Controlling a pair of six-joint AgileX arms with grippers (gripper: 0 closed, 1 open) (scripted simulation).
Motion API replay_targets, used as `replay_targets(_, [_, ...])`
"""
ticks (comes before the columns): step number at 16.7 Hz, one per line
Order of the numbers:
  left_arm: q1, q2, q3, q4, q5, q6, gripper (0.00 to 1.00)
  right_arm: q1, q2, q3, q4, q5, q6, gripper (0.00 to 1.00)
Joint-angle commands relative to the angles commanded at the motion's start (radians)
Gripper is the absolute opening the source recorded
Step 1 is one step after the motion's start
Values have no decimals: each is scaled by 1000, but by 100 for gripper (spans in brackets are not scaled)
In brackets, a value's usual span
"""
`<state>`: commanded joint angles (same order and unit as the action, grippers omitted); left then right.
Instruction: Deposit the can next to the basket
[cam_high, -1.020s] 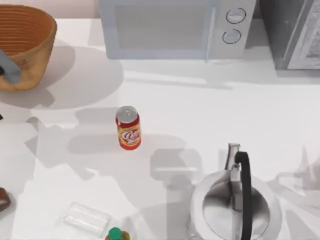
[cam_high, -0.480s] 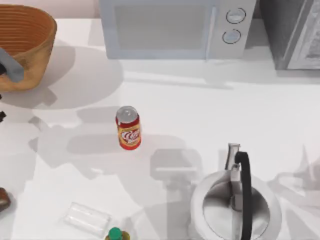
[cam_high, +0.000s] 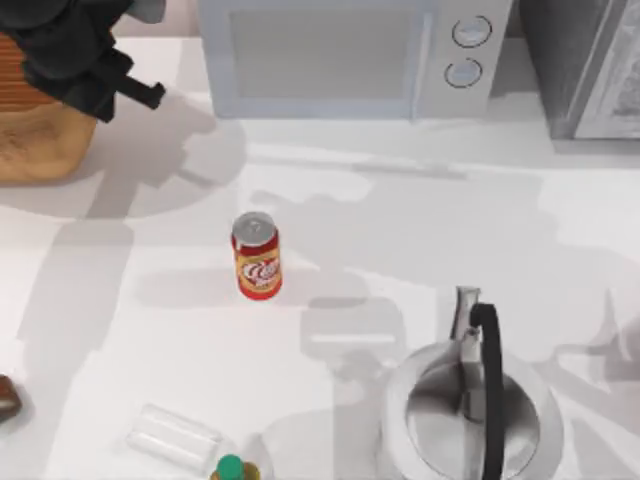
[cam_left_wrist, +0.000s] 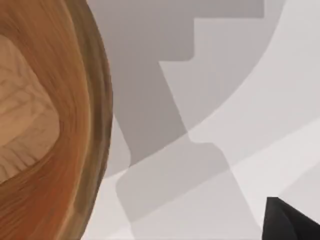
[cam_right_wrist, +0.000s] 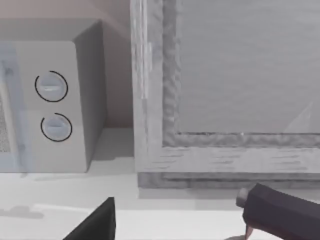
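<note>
Red/yellow can (cam_high: 257, 256) stands upright near bench (cam_high: 420, 240) centre, untouched, well apart from both arms. Wicker basket (cam_high: 40, 140) sits at far-left back corner; left arm's dark wrist body hangs over its rim.

Left gripper (cam_high: 85, 65): jaw state cannot be told, jaws hidden from above. Left wrist view gives basket wall (cam_left_wrist: 55, 125) close up plus one dark finger tip (cam_left_wrist: 290, 220). Right gripper (cam_right_wrist: 175, 220) is parked off to the right, facing microwave (cam_right_wrist: 50, 105) and grey cabinet (cam_right_wrist: 225, 90); its two dark fingers stand wide apart, i.e. released, holding nothing.

Risks (judgement):
- Left arm sits v. close to basket; a careless descent or swing could clip the rim and shove the basket.
- Can is tall and narrow; an off-centre approach could tip it and let it roll.
- Kettle (cam_high: 470, 410), green-capped bottle (cam_high: 232, 468) and clear box (cam_high: 172, 436) lie towards the front; keep approach path on basket side.

Can lies diagonally frontward and right of left gripper, w/ open bench between.
</note>
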<state>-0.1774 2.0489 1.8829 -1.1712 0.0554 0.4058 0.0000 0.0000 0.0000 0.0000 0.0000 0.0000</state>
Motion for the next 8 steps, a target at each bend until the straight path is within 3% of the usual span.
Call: replay_targets(8, [-406, 285, 354, -221, 11, -822, 0, 0, 0, 0, 0, 0, 0, 100])
